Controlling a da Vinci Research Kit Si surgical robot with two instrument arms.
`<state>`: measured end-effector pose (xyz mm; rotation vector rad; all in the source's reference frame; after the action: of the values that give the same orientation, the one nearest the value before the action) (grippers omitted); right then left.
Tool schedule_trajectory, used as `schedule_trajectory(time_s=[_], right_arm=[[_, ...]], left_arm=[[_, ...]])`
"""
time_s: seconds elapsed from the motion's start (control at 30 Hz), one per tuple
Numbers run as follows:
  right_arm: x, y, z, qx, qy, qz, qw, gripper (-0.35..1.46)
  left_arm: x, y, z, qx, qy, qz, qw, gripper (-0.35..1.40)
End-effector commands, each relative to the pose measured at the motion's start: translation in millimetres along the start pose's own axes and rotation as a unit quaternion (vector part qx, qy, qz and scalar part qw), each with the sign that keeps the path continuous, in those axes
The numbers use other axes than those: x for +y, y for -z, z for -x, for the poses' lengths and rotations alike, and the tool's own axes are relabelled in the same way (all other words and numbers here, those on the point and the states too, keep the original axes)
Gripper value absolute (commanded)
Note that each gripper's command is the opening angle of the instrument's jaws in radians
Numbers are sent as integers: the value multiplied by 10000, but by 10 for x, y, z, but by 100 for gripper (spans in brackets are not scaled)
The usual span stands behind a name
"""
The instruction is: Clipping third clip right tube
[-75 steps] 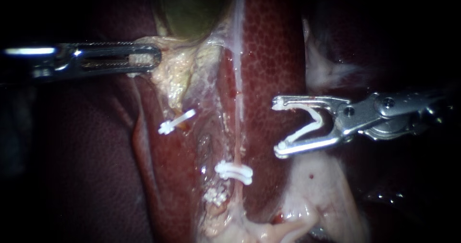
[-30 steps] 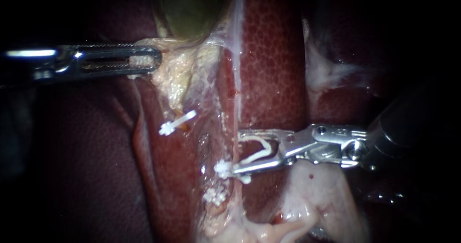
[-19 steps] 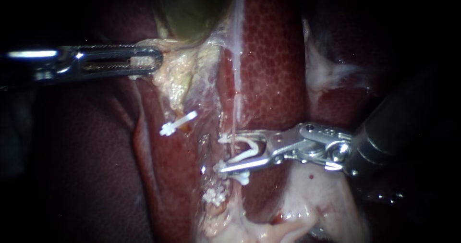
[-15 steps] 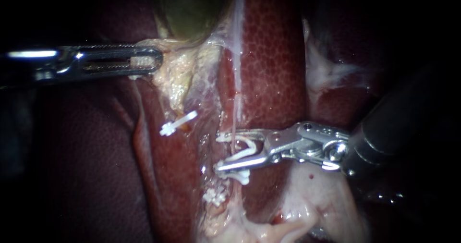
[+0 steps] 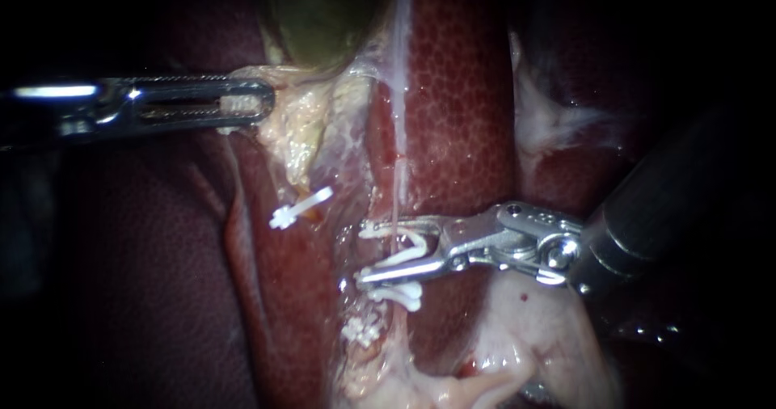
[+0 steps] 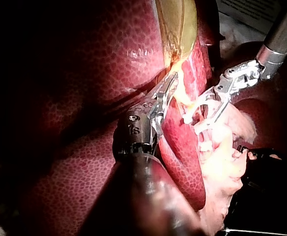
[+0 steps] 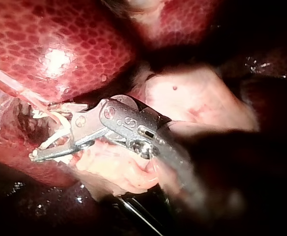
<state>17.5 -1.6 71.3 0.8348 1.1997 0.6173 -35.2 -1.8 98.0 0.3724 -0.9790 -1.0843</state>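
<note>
Between the jaws of the right instrument (image 5: pixel 362 254), grips a white clip (image 5: pixel 408 251), not squeezed flat yet, right tube (image 5: pixel 396 207) crossing inside. Just under the lower jaw, almost touches an old clip (image 5: pixel 396 296); may snag it or pinch crooked. Well away, clamps pale tissue (image 5: pixel 299 126) with the left instrument (image 5: pixel 255 102).

A surgical training bench: a mottled red liver (image 5: pixel 461 94) lies in the open under a narrow light, dark all round it, the greenish gallbladder (image 5: pixel 323 13) at its upper end. Against the liver sits a white clip (image 5: pixel 299 207), and the left instrument (image 5: pixel 257 102) and right instrument (image 5: pixel 364 254) — thin steel, small jaws — reach in from either side of it.
</note>
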Motion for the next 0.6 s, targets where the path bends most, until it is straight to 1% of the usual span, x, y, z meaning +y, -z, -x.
schedule_trajectory(time_s=[0.03, 0.33, 0.6], right_arm=[[1, 1, 0, -1, 11, 4, 10000, 45], [6, 4, 1, 3, -166, 3, 9999, 34], [7, 4, 1, 6, -313, 4, 9995, 25]], left_arm=[[0, 0, 0, 0, -1, 0, 10000, -35], [0, 0, 0, 0, -2, 1, 10000, -35], [0, 0, 0, -1, -2, 1, 10000, -35]])
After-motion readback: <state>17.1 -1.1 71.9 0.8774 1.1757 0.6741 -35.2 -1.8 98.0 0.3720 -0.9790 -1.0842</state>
